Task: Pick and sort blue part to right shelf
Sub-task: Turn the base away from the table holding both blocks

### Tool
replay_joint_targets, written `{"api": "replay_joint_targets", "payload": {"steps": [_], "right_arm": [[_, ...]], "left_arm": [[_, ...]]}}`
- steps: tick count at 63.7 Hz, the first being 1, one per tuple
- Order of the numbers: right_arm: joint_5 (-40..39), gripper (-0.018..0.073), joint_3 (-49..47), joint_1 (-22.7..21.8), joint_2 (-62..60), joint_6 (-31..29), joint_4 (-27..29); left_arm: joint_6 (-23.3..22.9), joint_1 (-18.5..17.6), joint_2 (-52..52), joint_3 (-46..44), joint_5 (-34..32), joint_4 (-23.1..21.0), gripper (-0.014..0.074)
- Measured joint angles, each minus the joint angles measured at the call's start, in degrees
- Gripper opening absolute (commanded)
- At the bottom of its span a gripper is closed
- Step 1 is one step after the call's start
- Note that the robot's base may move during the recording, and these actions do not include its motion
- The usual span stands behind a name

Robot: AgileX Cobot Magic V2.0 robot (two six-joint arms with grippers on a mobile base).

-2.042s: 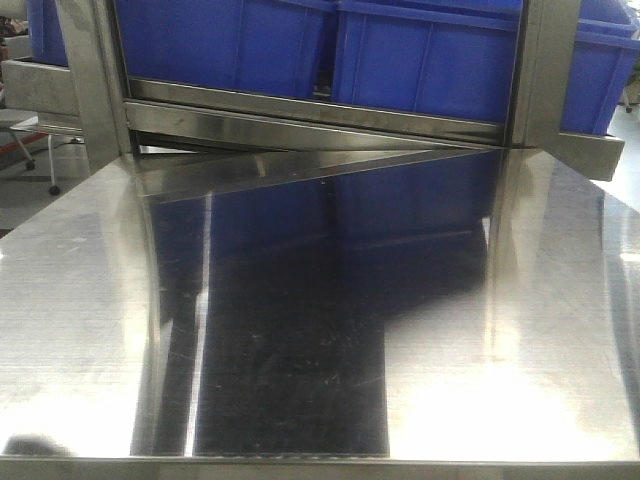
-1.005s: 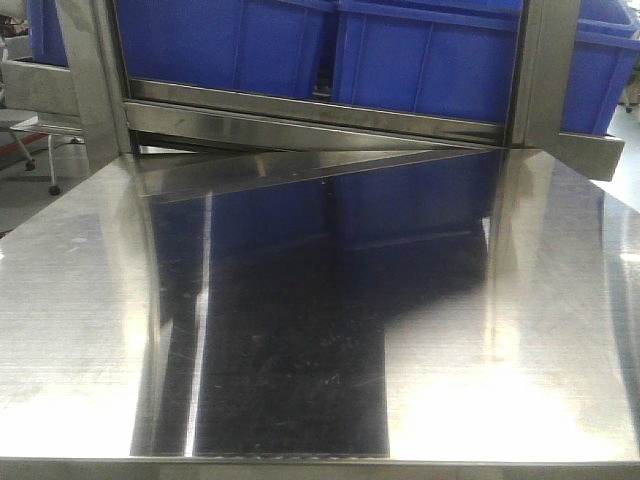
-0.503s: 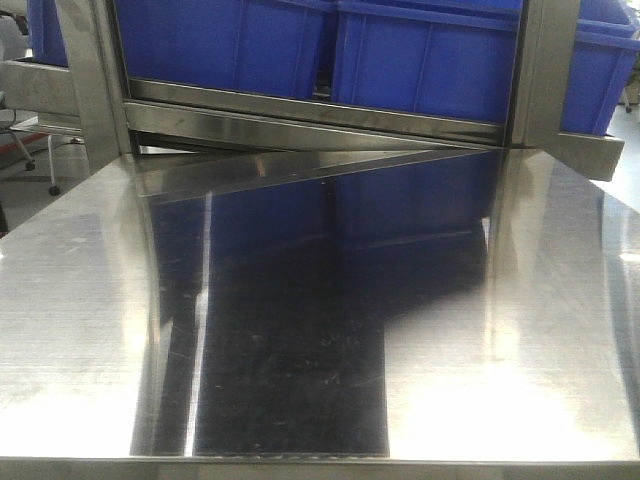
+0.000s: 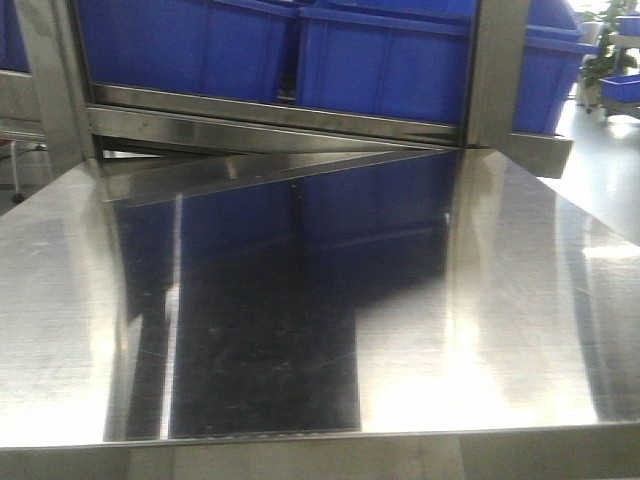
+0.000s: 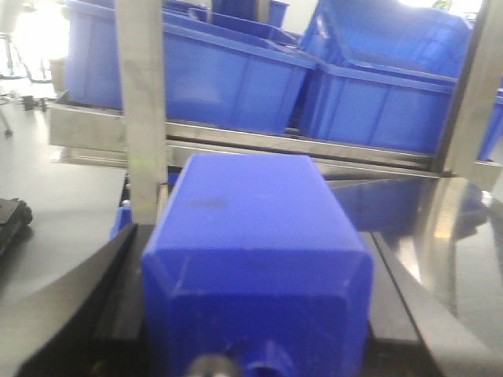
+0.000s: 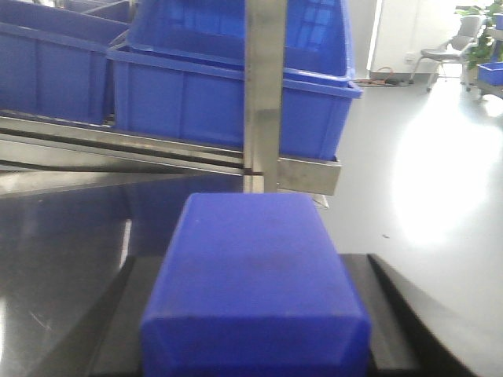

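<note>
My right gripper point(image 6: 255, 271) is shut on the blue part point(image 6: 255, 283), a bright-blue block filling the space between the black fingers point(image 6: 118, 314); its knob is hidden. My left gripper point(image 5: 251, 236) is shut on a similar blue block point(image 5: 251, 236) with a round holed knob point(image 5: 267, 365) at its near end. The right shelf point(image 4: 270, 128) is a steel rack with large blue bins point(image 4: 400, 70) just past the table's far edge. It also shows in the left wrist view point(image 5: 299, 145) and the right wrist view point(image 6: 263, 86). Neither gripper shows in the front view.
A shiny steel table top point(image 4: 520, 300) spreads in front of the rack. A steel upright point(image 4: 495, 70) stands at the rack's right end, with open grey floor point(image 6: 424, 181) beyond. Another upright point(image 5: 145, 118) stands ahead of the left gripper.
The front view has shifted: the rack and table now sit further left in frame, and floor and distant blue crates show at the top right.
</note>
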Motion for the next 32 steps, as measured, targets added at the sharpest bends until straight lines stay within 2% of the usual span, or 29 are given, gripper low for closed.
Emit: {"api": "replay_joint_targets", "payload": {"steps": [32], "right_arm": [[0.0, 0.0402, 0.0, 0.0, 0.0, 0.0, 0.0]], "left_arm": [[0.0, 0.0, -0.1, 0.0, 0.0, 0.0, 0.0332]]}}
